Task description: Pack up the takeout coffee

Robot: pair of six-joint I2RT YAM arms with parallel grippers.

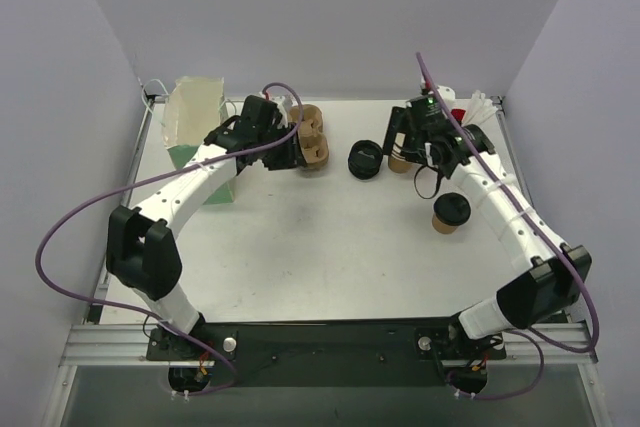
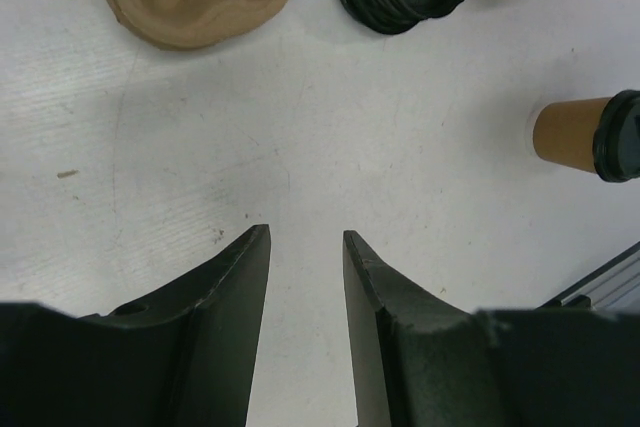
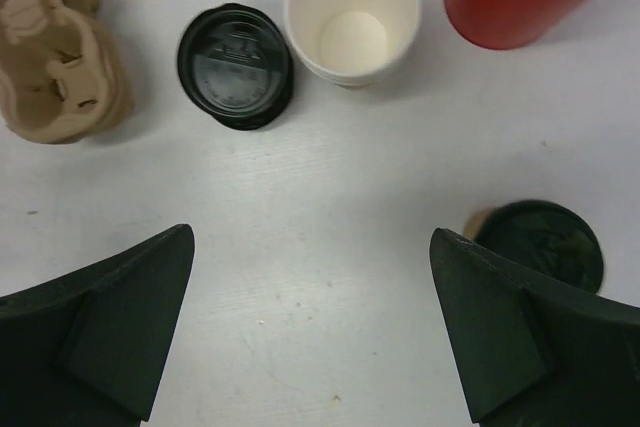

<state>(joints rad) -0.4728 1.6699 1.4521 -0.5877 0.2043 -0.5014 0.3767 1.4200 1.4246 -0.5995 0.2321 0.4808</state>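
Note:
The takeout coffee (image 1: 450, 213), a brown paper cup with a black lid, stands on the table at the right. It also shows in the left wrist view (image 2: 585, 135) and at the lower right of the right wrist view (image 3: 540, 245). My right gripper (image 1: 425, 147) hangs above the table behind it, wide open and empty (image 3: 310, 237). My left gripper (image 1: 283, 154) hovers beside a brown pulp cup carrier (image 1: 308, 139). It is partly open with only bare table between its fingers (image 2: 305, 234).
A stack of black lids (image 1: 365, 160) and a stack of lidless tan cups (image 1: 400, 160) sit mid-table. A red cup with white sticks (image 1: 460, 115) stands at the back right. A clear and green bag (image 1: 195, 132) stands at the back left.

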